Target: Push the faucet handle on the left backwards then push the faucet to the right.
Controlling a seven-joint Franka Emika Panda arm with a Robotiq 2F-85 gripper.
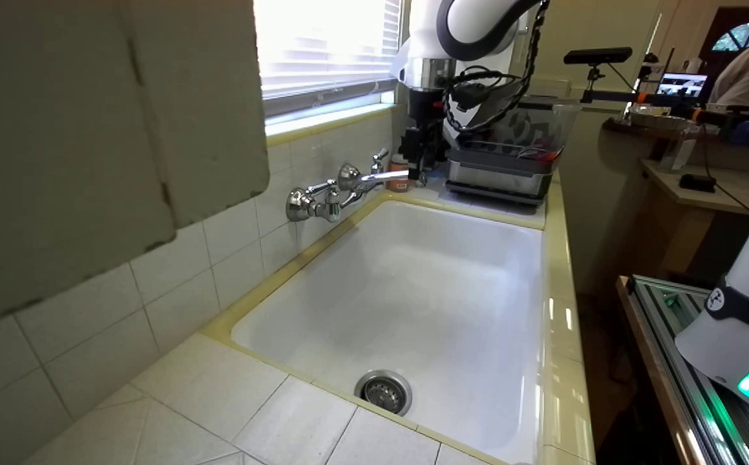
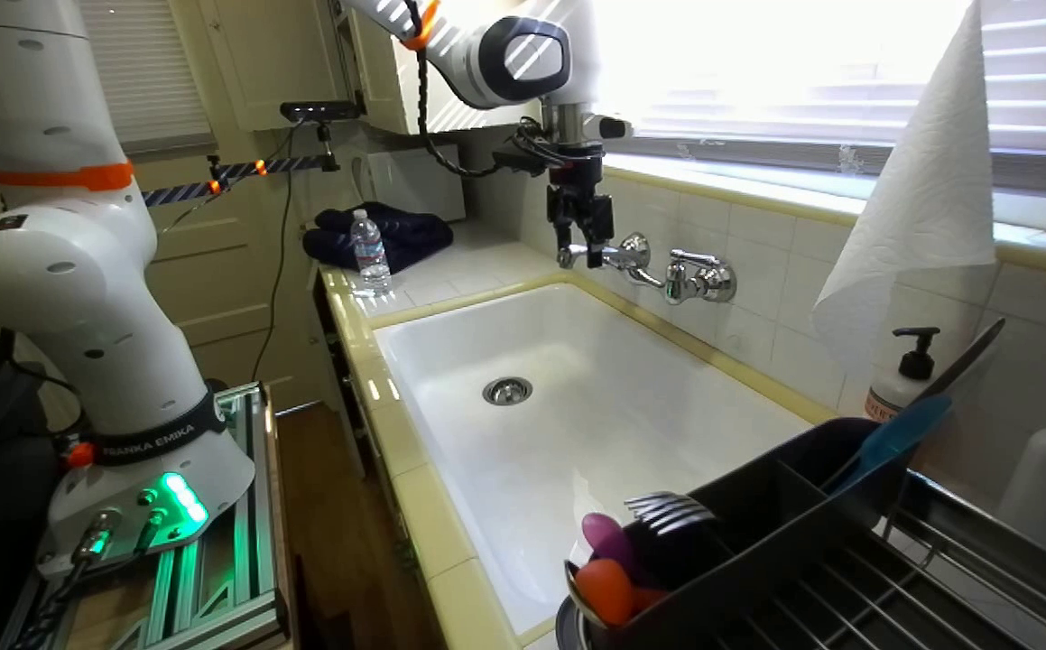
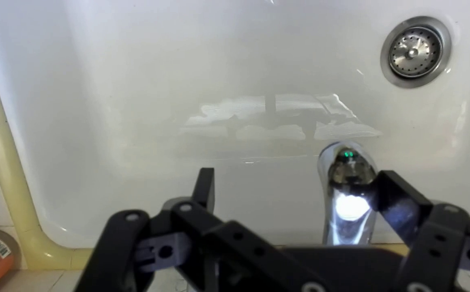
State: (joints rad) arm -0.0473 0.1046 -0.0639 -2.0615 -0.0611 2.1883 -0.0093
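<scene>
A chrome wall-mounted faucet spout [image 1: 384,176] reaches over the white sink [image 1: 426,310]. My gripper [image 1: 417,169] points down at the spout's outer end; it also shows in an exterior view [image 2: 579,255]. In the wrist view, my gripper [image 3: 295,189] is open, and the spout [image 3: 350,202] lies between its fingers, close beside the right finger. I cannot tell whether they touch. The faucet handle [image 1: 320,188] nearer the camera has its lever pointing back toward the wall. The farther handle [image 1: 379,158] also shows in an exterior view [image 2: 694,275].
The tiled wall and window sill [image 1: 329,123] stand behind the faucet. A dish rack [image 2: 757,524] with utensils, an orange bottle [image 1: 398,175] and a hanging paper towel [image 2: 911,208] are at one end. A water bottle [image 2: 369,253] and dark cloth [image 2: 419,239] lie at the opposite end.
</scene>
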